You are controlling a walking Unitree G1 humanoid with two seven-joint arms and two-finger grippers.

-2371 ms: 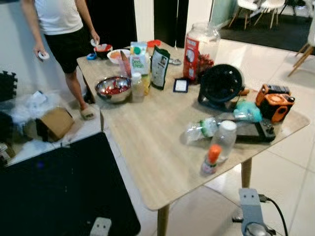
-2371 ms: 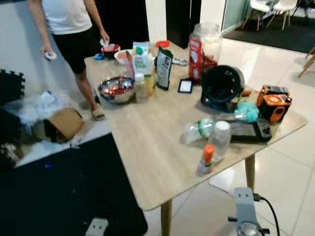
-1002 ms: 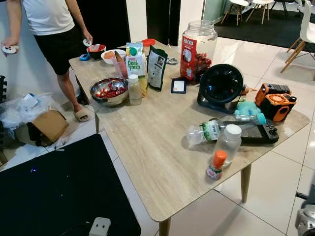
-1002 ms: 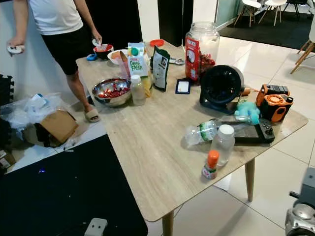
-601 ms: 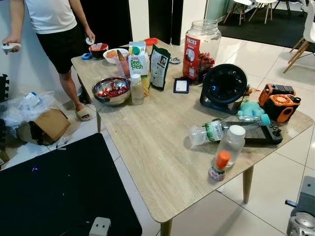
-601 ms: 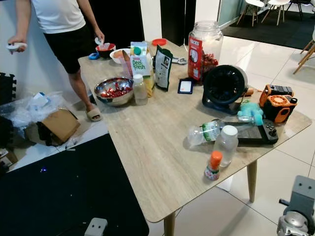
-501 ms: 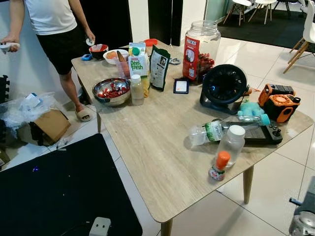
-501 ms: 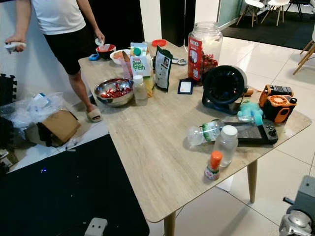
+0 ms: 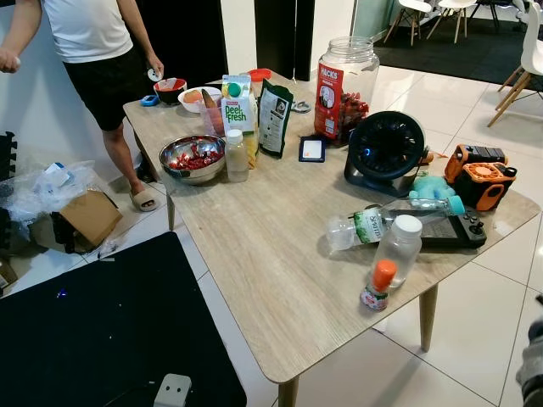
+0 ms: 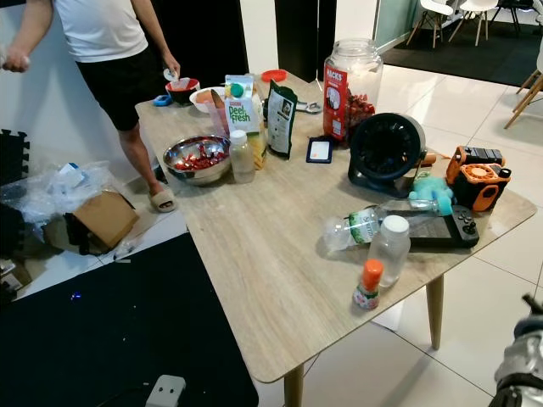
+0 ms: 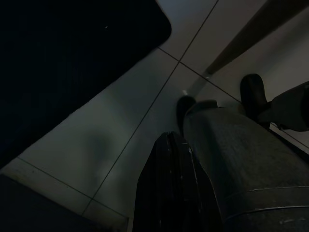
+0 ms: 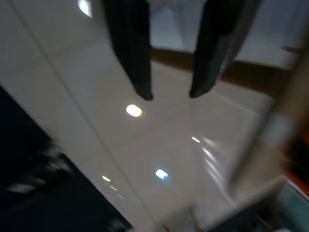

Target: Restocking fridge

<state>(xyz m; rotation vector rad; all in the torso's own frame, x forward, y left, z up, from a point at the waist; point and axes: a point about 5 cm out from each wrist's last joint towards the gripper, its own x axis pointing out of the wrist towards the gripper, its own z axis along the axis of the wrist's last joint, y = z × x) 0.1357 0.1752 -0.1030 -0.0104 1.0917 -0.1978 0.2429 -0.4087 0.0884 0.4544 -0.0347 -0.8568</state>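
Your wooden table (image 9: 254,254) carries, far end to near: a big candy jar (image 9: 344,85), a black fan (image 9: 386,148), a steel bowl (image 9: 193,158), a juice carton (image 9: 238,106) standing upright, then a clear bottle (image 9: 373,225) on its side, long axis across the table with its cap toward your right, and a white-capped bottle (image 9: 399,250) and small orange-capped bottle (image 9: 377,286) upright at the near right edge. A person (image 9: 93,51) stands at the far left corner. Your right gripper (image 12: 170,94) hangs over floor tiles with fingers spread and empty; your left gripper (image 11: 171,193) hangs low by the floor, fingers pressed together.

Person (image 9: 97,51) cropped above the chest; right wrist view motion-blurred; left wrist view murky.
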